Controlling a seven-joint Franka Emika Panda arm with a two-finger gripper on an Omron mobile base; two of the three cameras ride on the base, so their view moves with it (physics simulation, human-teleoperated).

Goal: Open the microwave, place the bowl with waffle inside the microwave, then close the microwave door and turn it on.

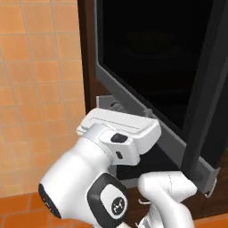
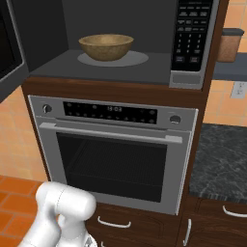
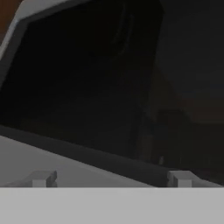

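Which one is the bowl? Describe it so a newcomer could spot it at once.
Start at the tall brown cabinet with two appliances stacked in it. The upper one is the microwave, standing open above the oven. The bowl sits on the round plate on the microwave's floor: light brown and wood-like, the only pale thing in that dark grey space.

I see glossy black glass on the door (image 1: 151, 53), framed in matt grey metal. The bowl (image 2: 106, 47) looks like matt, grainy wood. The oven (image 2: 116, 154) is brushed grey metal, the cabinet (image 2: 144, 226) dark polished wood, the countertop (image 2: 222, 164) dark speckled stone.
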